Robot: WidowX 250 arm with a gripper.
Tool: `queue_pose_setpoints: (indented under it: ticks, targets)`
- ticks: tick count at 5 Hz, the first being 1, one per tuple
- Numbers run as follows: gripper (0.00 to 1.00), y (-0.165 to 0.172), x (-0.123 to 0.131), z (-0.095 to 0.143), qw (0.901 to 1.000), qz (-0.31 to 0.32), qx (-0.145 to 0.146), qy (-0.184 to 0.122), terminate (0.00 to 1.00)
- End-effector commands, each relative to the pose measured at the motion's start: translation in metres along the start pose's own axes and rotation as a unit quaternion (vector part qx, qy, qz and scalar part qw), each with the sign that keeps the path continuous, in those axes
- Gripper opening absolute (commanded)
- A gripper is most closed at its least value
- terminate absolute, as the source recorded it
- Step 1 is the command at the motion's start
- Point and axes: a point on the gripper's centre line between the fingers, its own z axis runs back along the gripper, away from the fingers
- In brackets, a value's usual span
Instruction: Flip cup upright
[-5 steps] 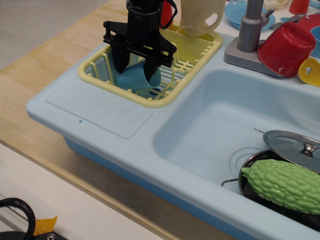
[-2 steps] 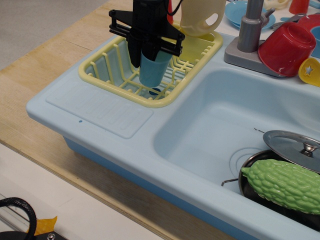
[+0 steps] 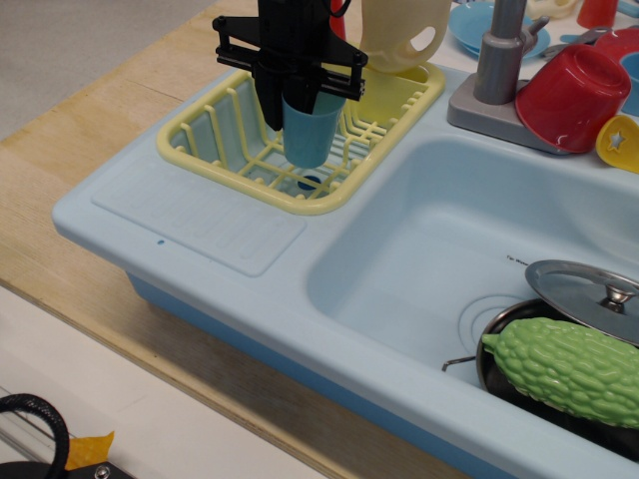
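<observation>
Your hand is closed on the light-blue cup, its black fingers pinching the cup's wall, one inside the cup and one outside, so most of its body shows. The cup hangs over the yellow dish rack, above the rack's near right portion, and you can see the rack's bars beneath its bottom end; whether it touches them you cannot tell. Its long axis runs close to vertical, narrower end pointing down and wider end up at the fingers, with much of the rim in view. The rack sits on the left drainer side of the light-blue sink unit, which rests on the wooden surface. Behind the hand a cream jug leans at the rack's far end, and a red cup lies tilted beside the grey faucet.
</observation>
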Motion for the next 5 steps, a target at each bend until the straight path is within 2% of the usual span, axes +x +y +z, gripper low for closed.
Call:
queue_pose_setpoints:
  ticks: [1, 3, 4, 5]
  targets:
    - [1.0, 0.0098, 0.0019, 0.0049, 0.9994, 0.026, -0.023, 0.006, 0.0]
    - [1.0, 0.0114, -0.0046, -0.0028, 0.9986, 0.035, -0.033, 0.023, 0.0]
    - [1.0, 0.0115, -0.0031, -0.0034, 0.9975, 0.041, -0.049, 0.028, 0.0]
    - [1.0, 0.0115, -0.0031, -0.0034, 0.9975, 0.041, -0.049, 0.028, 1.0]
